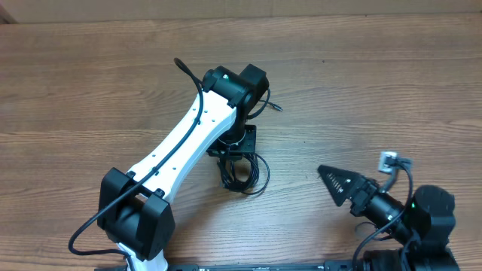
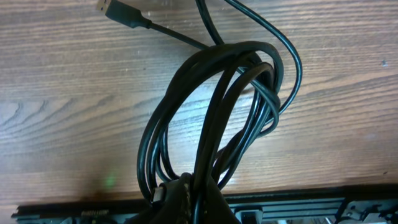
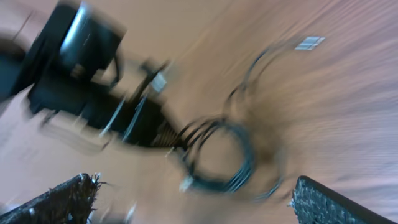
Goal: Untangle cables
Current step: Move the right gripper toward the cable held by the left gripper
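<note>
Firmly, my left pincer clamped the coiled cables above the table, holding them up so the loops hung bunched. My right pincer stood wide open nearby, facing them, likely to take over the bundle.

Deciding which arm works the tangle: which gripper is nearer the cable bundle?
Left. The left gripper is shut on the cable bundle; the right gripper stands open, apart from it, toward the robot's right.
</note>
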`<state>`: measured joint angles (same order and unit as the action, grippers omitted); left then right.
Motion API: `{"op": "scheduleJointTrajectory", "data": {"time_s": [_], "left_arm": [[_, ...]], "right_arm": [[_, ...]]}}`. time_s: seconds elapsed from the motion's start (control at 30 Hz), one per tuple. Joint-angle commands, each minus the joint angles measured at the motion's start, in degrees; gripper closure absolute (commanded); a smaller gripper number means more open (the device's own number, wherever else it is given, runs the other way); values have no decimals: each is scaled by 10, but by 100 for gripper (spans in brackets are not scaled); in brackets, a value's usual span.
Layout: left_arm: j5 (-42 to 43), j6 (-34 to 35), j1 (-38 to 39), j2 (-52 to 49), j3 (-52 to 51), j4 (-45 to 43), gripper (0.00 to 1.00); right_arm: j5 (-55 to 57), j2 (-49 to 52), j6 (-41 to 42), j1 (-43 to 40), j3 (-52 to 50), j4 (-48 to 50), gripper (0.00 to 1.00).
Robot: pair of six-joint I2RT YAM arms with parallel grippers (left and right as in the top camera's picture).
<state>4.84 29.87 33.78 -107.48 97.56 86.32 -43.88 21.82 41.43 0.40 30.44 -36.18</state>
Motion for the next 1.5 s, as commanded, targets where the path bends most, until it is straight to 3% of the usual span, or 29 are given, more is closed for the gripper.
{"op": "scheduleJointTrajectory", "data": {"time_s": [0.0, 0.2, 0.4, 0.8, 1.0, 1.17, 1.47], "left_arm": [[6, -1, 4, 1, 8, -12, 96], [61, -31, 4, 1, 8, -46, 96], [68, -63, 4, 1, 8, -60, 96], [73, -72, 4, 1, 8, -79, 96], [149, -96, 4, 3, 8, -116, 96], [261, -183, -5, 25, 9, -117, 96], [257, -211, -17, 114, 9, -119, 96]], "right_arm": [[-169, 20, -8, -1, 15, -4, 0], [-156, 29, -4, -1, 15, 0, 0], [-65, 30, 66, -1, 15, 38, 0], [41, 30, 66, -1, 14, -141, 0], [37, 30, 66, -1, 14, -150, 0], [-20, 30, 66, -1, 14, -147, 0], [-86, 30, 89, -1, 14, -141, 3]]}}
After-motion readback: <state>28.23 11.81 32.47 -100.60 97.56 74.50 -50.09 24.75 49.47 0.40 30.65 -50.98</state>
